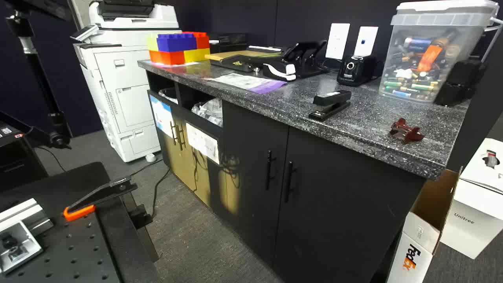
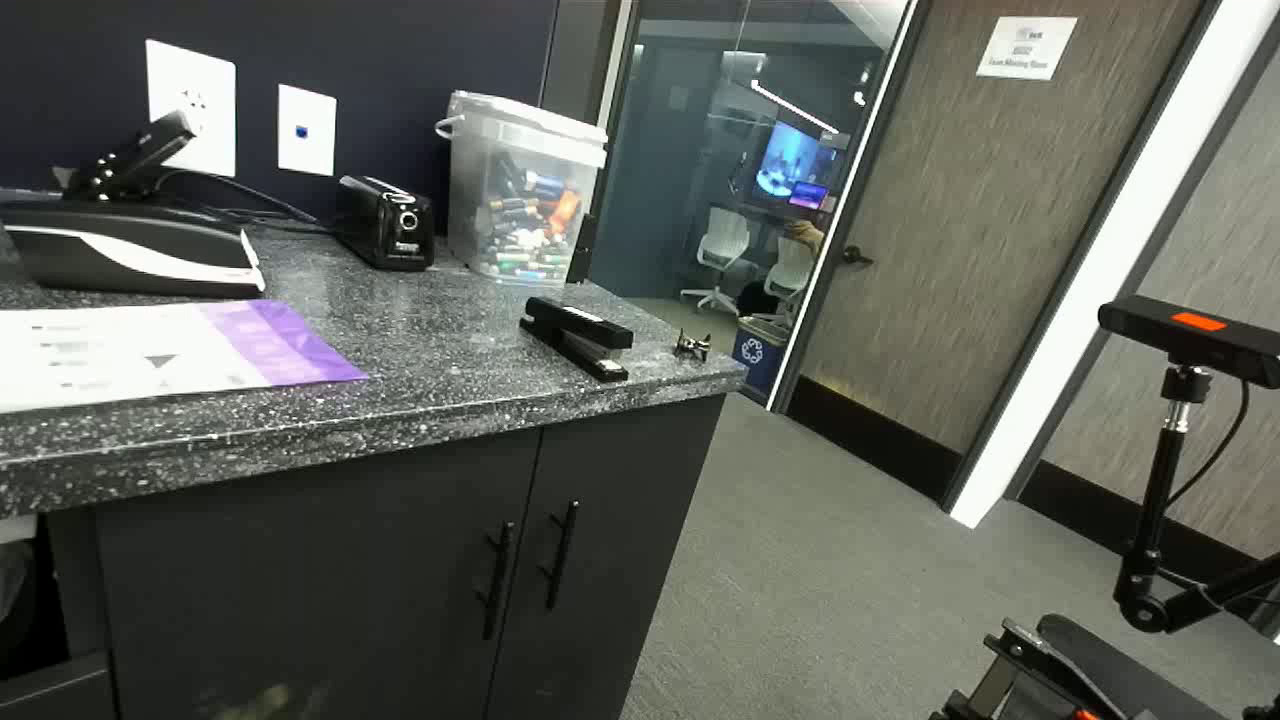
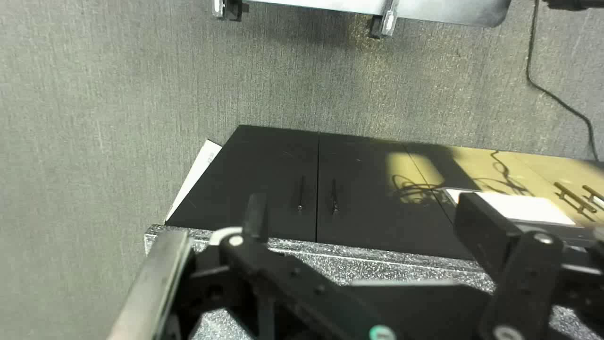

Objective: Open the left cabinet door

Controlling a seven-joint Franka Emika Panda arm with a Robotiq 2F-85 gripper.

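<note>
The left cabinet door (image 1: pixel 249 133) is a flat black panel and stands shut, flush beside the matching right door (image 1: pixel 338 208). Its slim vertical bar handle (image 1: pixel 269 169) is near the seam. The left door (image 2: pixel 300 570) and its handle (image 2: pixel 498 580) also show in an exterior view. The wrist view is upside down, so the left door (image 3: pixel 373 217) lies right of the seam there, with its handle (image 3: pixel 335 196). My gripper (image 3: pixel 363 208) is open, its fingers wide apart with nothing between them. It is apart from the door and handle. Neither exterior view shows the gripper.
A speckled countertop (image 1: pixel 377 129) overhangs the doors, with a stapler (image 1: pixel 330 104), a small dark red object (image 1: pixel 406 131) and a battery bucket (image 1: pixel 428 51). A cardboard box (image 1: pixel 422 232) stands beside the cabinet. A black table (image 1: pixel 70 184) with an orange-handled clamp (image 1: pixel 80 212) faces it.
</note>
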